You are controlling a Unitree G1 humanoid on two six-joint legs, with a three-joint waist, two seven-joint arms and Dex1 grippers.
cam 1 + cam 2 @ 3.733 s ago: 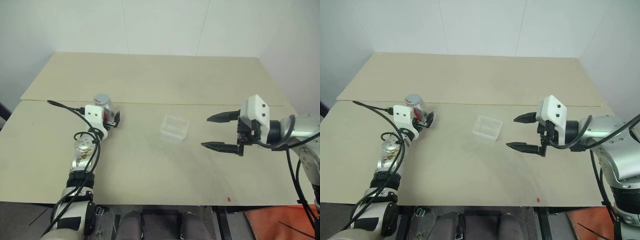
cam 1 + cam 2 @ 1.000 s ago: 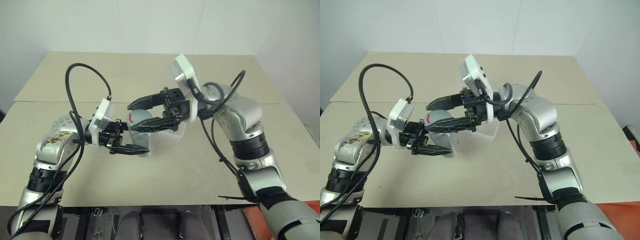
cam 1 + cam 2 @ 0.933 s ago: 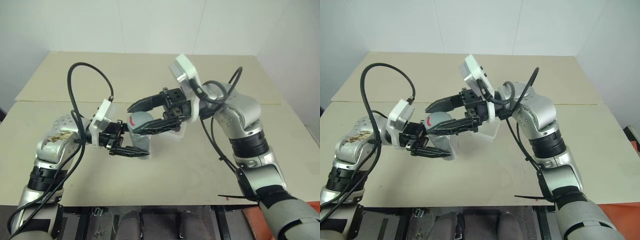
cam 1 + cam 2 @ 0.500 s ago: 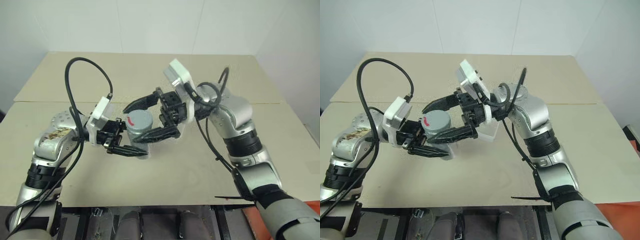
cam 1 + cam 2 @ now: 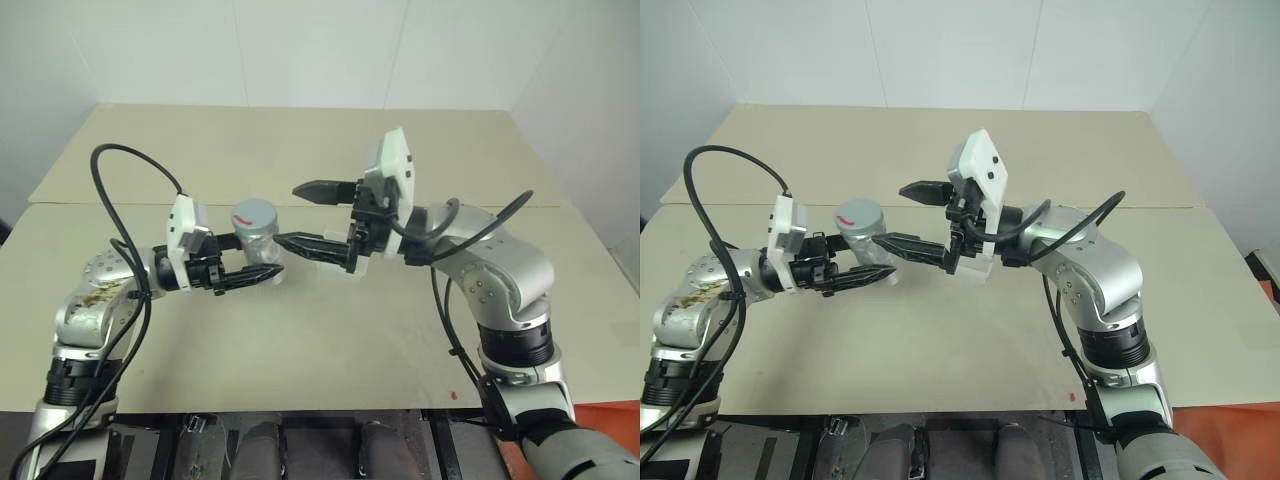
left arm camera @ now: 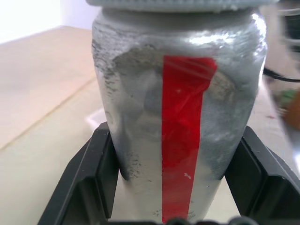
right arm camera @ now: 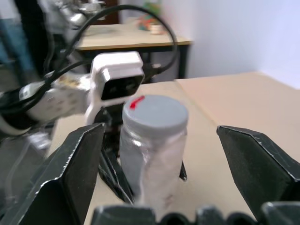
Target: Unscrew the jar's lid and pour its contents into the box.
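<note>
The jar (image 5: 259,244), silvery with a red stripe (image 6: 183,140), stands upright with my left gripper (image 5: 262,256) shut on its lower body. Its grey lid (image 5: 253,213), which carries a small red mark, sits on top. My right gripper (image 5: 285,214) is open just right of the lid, one finger farther back and one nearer the front, touching nothing. In the right wrist view the jar (image 7: 152,154) stands between that gripper's spread fingers (image 7: 70,173). The clear box (image 5: 978,268) lies on the table behind the right gripper, mostly hidden by it.
The tan table (image 5: 300,150) stretches back to a white wall, with a seam (image 5: 120,203) running across it behind the arms. A small red speck (image 5: 452,395) lies near the front right edge.
My right gripper has turned at the wrist and moved left to beside the jar. The left gripper has swung the jar toward the middle. The lid stays on the jar.
</note>
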